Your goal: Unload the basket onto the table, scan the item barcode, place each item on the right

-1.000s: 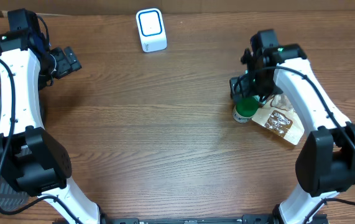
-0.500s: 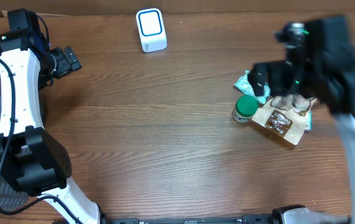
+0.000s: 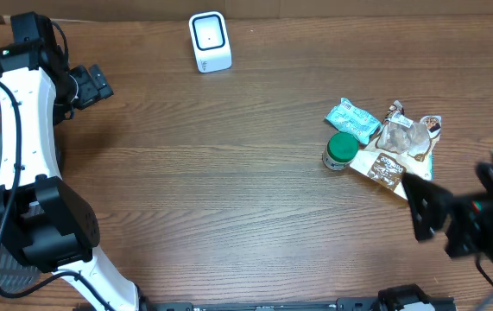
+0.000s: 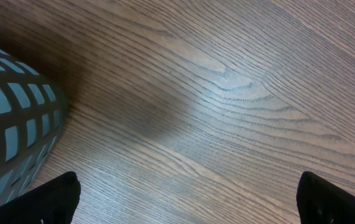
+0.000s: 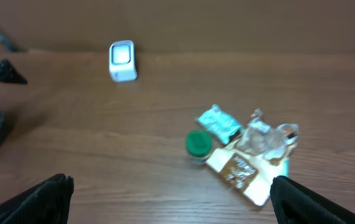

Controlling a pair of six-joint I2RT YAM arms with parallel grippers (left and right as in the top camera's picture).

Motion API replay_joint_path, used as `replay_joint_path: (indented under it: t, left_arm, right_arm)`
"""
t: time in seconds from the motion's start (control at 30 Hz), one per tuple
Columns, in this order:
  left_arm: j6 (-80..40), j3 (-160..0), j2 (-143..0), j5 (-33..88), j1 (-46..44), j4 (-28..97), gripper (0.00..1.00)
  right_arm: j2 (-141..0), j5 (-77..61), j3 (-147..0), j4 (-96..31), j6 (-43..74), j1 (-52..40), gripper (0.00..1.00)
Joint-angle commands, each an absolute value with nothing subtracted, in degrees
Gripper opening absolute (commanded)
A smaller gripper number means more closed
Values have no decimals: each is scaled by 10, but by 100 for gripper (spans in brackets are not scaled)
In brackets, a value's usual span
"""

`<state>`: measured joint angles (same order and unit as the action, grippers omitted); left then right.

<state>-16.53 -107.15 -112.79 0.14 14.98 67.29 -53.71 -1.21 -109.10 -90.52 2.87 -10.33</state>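
Ahead of my right gripper (image 3: 436, 218), well apart from its wide-open, empty fingers, I see the brown pouch (image 3: 390, 173) lying flat. Its long axis slants from the green-lidded jar (image 3: 342, 149), just beside the near end, away from the gripper. Beyond it lies a teal packet (image 3: 352, 119), and on the pouch a crumpled clear wrapper (image 3: 406, 134). Far off to the gripper's left stands the white scanner (image 3: 210, 41). My left gripper (image 3: 97, 85) hangs open and empty near the mesh basket (image 4: 9, 124).

Wood table (image 3: 229, 190) — scanner (image 3: 210, 41), jar (image 3: 341, 149), packets (image 3: 388, 171)
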Motion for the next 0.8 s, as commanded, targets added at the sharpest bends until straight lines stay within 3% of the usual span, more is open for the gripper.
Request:
replay_joint_path:
  t: [0.0,0.13,0.3,0.5,0.77]
  left_arm:
    - [-167,-1069,-1131,-4,145,672,100]
    - [-167,-1069,-1131,-4,145,672,99]
    - [-167,-1069,-1131,-4,145,672,99]
    - [-167,-1069,-1131,-4,145,672,100]
    - [-167,-1069,-1131,-4,145,672,99]
  right_arm:
    - [-528,46,-1088,-902,32,-105,100]
    - [-516,75,-1033,-848,30,-93,100]
    - [-469,63,-896,-694,-1,-75,100]
    - [-370,-24,-637,-423,-121,-39,100]
    - [-227,-87,-289,-100,-127,-17,100]
